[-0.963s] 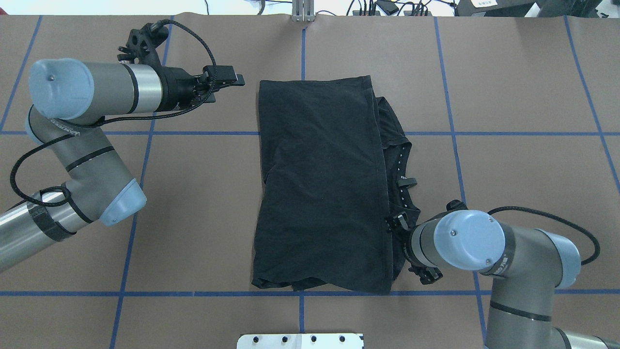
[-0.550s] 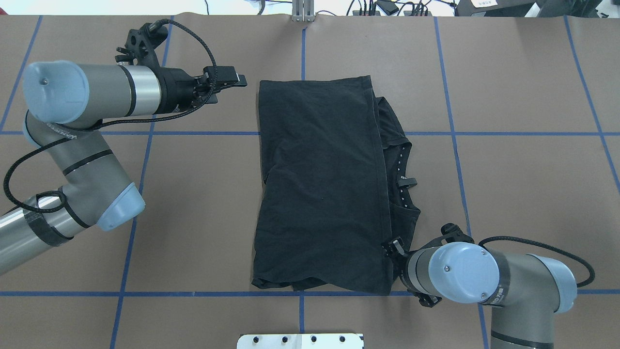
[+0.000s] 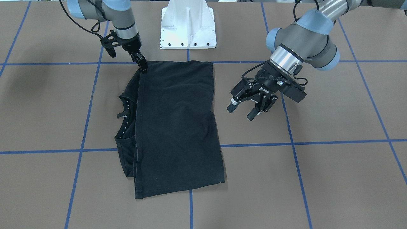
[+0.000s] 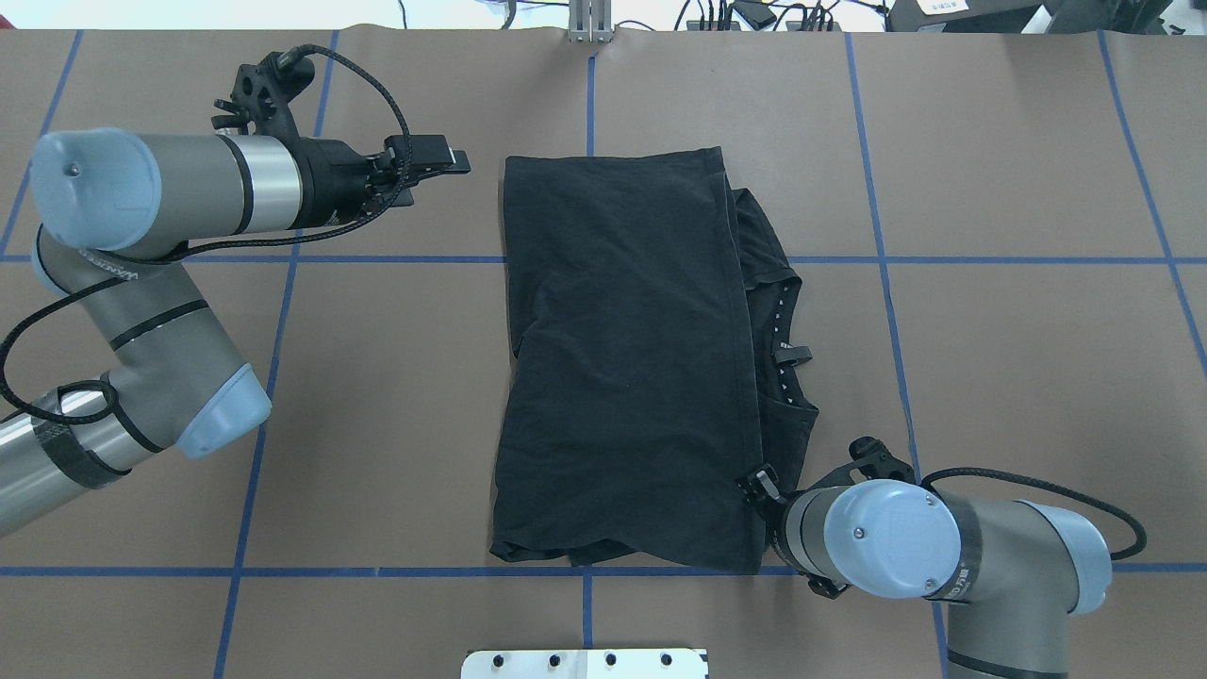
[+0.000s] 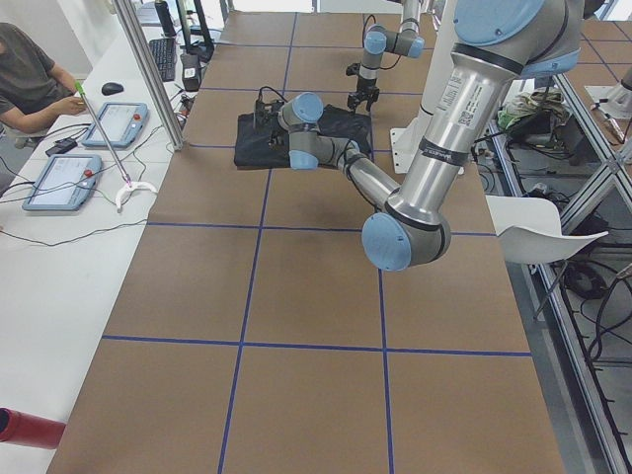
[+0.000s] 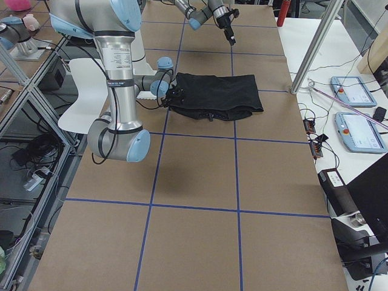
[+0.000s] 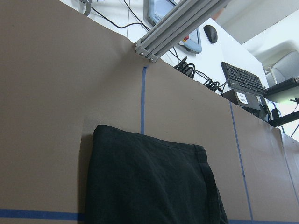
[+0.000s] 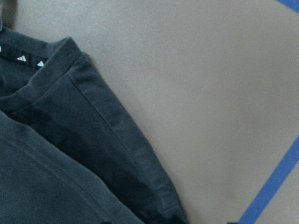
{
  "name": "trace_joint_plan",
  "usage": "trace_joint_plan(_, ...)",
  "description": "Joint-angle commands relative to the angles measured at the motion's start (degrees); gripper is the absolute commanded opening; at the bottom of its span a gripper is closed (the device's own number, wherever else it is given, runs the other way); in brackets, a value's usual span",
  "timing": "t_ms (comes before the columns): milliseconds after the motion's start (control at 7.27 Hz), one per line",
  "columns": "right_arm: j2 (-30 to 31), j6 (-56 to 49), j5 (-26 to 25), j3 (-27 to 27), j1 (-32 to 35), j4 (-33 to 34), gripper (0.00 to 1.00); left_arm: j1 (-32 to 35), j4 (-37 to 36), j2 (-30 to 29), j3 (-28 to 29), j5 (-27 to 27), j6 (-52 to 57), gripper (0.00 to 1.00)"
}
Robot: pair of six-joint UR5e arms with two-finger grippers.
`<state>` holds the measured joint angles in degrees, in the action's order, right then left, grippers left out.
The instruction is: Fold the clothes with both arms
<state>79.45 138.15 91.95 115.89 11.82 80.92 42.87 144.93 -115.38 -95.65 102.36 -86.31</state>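
Shifting down-frame overhead, the black right pincer (image 4: 759, 486), grip untellable, is at the folded black T-shirt's (image 4: 622, 358) lower-right corner; left pincer (image 4: 438, 177) spread upper left over brown worktop (image 4: 1018, 377).

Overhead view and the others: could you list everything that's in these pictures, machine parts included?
T-shirt: one, black, folded lengthwise, mid-table.
Table: one, brown, blue grid lines.
Base block: one, white, table's robot-side edge.
Touch panels: two, grey-blue, on the white side bench.
Person: one, dark top, at that bench.
Left gripper: one, black, open, hovering beside the T-shirt.
Right gripper: one, black, at the T-shirt's robot-side corner; open or shut unclear.
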Motion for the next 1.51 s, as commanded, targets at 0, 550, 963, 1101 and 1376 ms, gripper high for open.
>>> trace_joint_plan(0,-0.3,-2.9,-0.6,-0.5,0.0,0.0,0.85,-0.2,0.0,0.2,-0.1,-0.3,0.0,1.00)
trace_joint_plan(550,-1.8,-4.0,-2.0,-1.7,0.1,0.2,0.81,-0.3,0.0,0.8,-0.2,-1.1,0.0,1.00)
trace_joint_plan(963,-1.6,-4.1,-2.1,-2.2,0.0,0.3,0.51,-0.4,0.0,0.9,-0.5,-1.1,0.0,1.00)
trace_joint_plan(1101,-1.7,-4.1,-2.2,-2.3,0.1,0.3,0.15,-0.4,0.0,0.9,-0.5,-1.1,0.0,1.00)
trace_joint_plan(1376,-1.9,-6.7,-1.4,-2.0,0.9,0.1,0.00,-0.4,0.0,1.8,-0.6,-1.2,0.0,1.00)
